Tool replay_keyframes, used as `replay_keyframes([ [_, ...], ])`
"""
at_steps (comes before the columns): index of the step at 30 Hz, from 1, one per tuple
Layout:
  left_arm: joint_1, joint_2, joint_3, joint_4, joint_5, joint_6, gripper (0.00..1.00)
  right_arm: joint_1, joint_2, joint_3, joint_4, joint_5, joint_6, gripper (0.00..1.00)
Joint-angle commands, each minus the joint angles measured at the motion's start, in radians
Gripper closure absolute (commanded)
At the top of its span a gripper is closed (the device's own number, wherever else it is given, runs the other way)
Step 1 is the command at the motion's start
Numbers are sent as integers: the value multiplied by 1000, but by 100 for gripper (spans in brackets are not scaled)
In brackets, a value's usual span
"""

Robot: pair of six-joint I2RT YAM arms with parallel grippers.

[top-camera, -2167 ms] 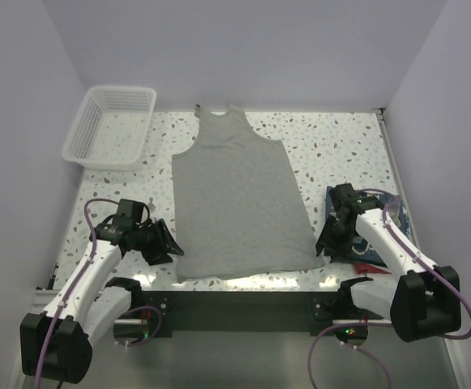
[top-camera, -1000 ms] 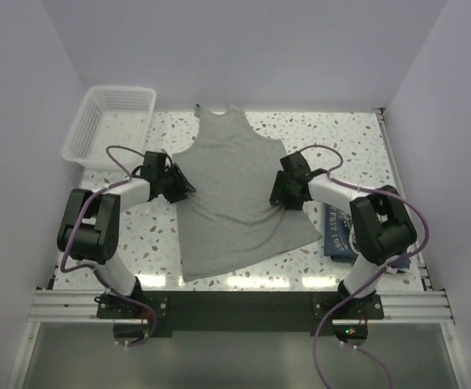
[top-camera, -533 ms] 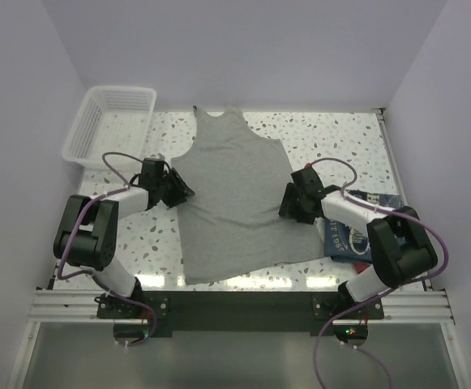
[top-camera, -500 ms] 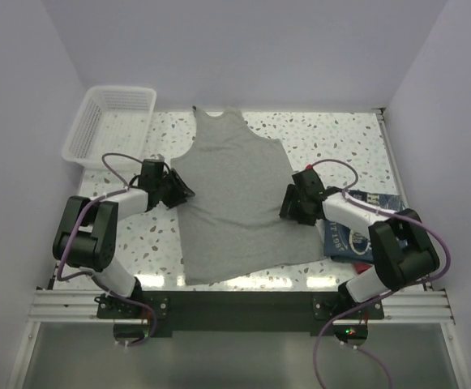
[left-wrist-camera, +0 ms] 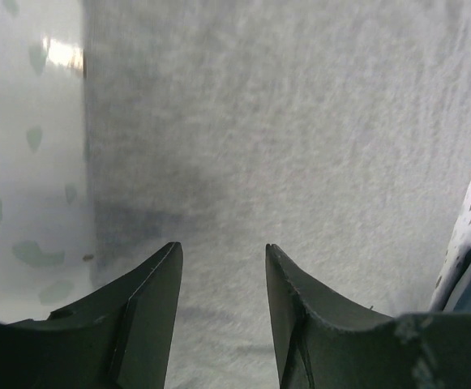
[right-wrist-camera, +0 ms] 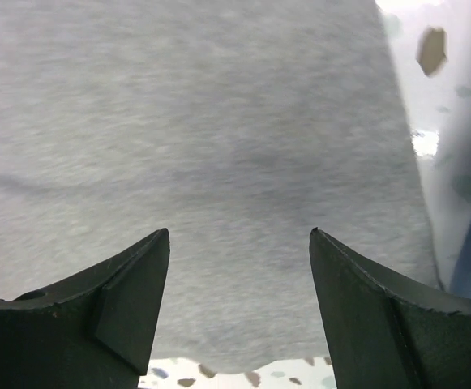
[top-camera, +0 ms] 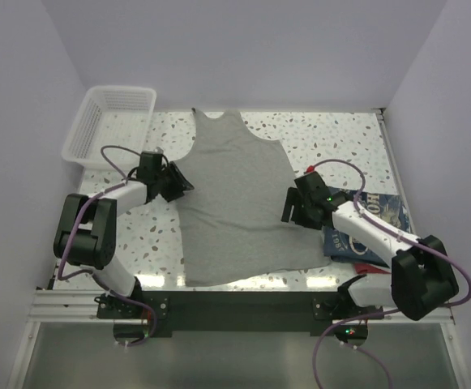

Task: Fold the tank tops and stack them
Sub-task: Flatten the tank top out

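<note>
On your speckled table point(top-camera: 340, 138) the grey tank top point(top-camera: 235, 194) lies flat at centre, long axis 12 to 6, neck at 12; the navy tank top point(top-camera: 385, 212) sits at its 4; your left gripper point(top-camera: 185, 186) at its 9 edge and right gripper point(top-camera: 287, 207) at its 3 edge both gape, holding nothing.
</note>
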Motion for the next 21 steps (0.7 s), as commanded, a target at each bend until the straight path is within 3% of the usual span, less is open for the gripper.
replay_keyframes([
  [1, 19, 38, 119, -51, -33, 45, 50, 83, -52, 141, -67, 75, -18, 27],
  [7, 32, 31, 160, -49, -105, 29, 50, 303, 3, 236, -67, 109, 45, 30],
  [11, 65, 74, 223, -100, -209, 42, 51, 521, 105, 328, -66, 159, 76, 35],
  [16, 78, 168, 312, -121, -300, 89, 56, 711, 259, 457, -64, 180, 85, 55],
  [21, 79, 264, 381, -124, -328, 149, 59, 811, 376, 575, -81, 180, 76, 66],
])
